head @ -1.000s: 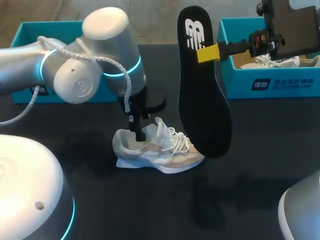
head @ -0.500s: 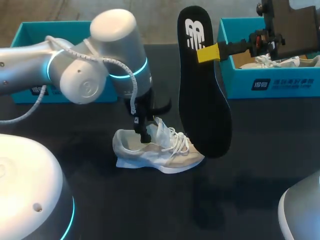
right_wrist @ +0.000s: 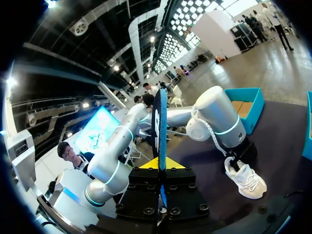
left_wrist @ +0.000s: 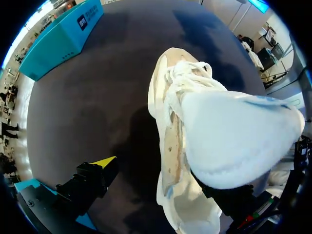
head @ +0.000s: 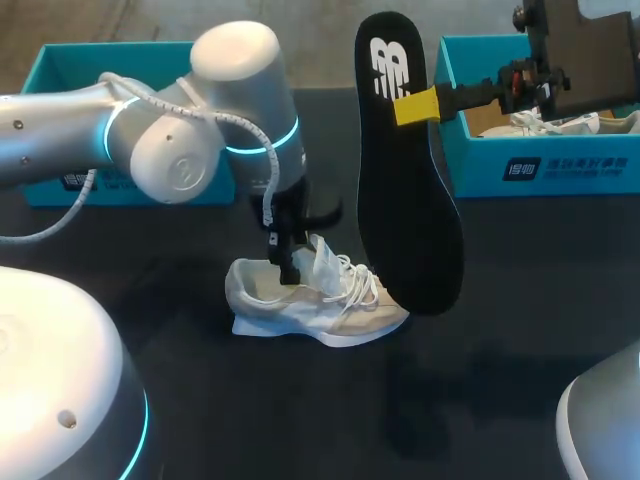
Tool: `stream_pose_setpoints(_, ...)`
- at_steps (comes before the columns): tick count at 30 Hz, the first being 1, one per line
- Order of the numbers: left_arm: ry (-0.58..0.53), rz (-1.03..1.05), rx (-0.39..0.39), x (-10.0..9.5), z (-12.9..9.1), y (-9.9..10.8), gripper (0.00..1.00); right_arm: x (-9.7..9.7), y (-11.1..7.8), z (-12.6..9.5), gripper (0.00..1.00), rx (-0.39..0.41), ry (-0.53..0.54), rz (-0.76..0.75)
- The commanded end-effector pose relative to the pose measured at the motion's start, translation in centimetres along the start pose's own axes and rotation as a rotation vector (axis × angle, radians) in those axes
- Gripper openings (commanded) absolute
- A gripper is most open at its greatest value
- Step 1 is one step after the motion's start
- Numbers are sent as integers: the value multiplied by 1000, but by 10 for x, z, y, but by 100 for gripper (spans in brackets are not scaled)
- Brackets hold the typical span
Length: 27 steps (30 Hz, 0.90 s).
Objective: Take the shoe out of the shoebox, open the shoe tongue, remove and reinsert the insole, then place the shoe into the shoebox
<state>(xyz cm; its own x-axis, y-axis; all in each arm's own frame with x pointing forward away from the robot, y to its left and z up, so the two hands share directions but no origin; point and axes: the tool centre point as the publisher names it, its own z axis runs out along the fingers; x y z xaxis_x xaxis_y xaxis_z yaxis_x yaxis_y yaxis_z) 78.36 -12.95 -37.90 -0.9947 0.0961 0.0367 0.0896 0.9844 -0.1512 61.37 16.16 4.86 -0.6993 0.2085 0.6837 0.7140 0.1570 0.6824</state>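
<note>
A cream sneaker (head: 330,305) lies on the black table with its tongue (head: 322,258) pulled up. My left gripper (head: 298,242) hangs open over the shoe's mouth. In the left wrist view the sneaker (left_wrist: 171,146) runs between the gripper's (left_wrist: 165,178) fingers. One yellow-tipped finger (left_wrist: 103,164) stands clear beside the shoe, and the other is hidden under the big white tongue (left_wrist: 236,139). The black insole (head: 405,170) hangs upright above the table, my right gripper (head: 416,105) shut on its edge. From the right wrist view the insole (right_wrist: 159,122) shows edge-on between the fingers of the gripper (right_wrist: 159,164).
A teal shoebox (head: 540,165) at the back right holds a second pale shoe (head: 545,124). Another teal box (head: 60,70) stands at the back left. The sneaker (right_wrist: 246,178) and my left arm (right_wrist: 214,119) show ahead of the right gripper.
My left arm has moved slightly, lowering its open gripper a little over the shoe's mouth. The right arm and the insole have stayed put.
</note>
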Motion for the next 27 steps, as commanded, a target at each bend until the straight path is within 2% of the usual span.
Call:
stream_pose_setpoints(1,20,10,-10,-8,10,-7,100,-1,4,4,0,5,2,0)
stream_pose_setpoints(11,25,30,-21,-11,18,-13,100,-1,4,4,0,5,2,0)
stream_pose_setpoints(14,25,29,-25,-13,19,-11,95,-1,4,4,0,5,2,0)
stream_pose_setpoints(15,25,29,-25,-13,19,-10,87,-1,4,4,0,5,2,0)
stream_pose_setpoints(19,26,26,-25,-12,18,-6,71,-1,4,4,0,5,2,0)
stream_pose_setpoints(22,26,26,-21,-9,17,-4,49,-1,4,4,0,5,2,0)
stream_pose_setpoints(23,25,26,-20,-9,16,-4,49,-1,4,4,0,5,2,0)
stream_pose_setpoints(27,24,22,-16,-7,17,-1,34,-1,4,4,0,5,2,0)
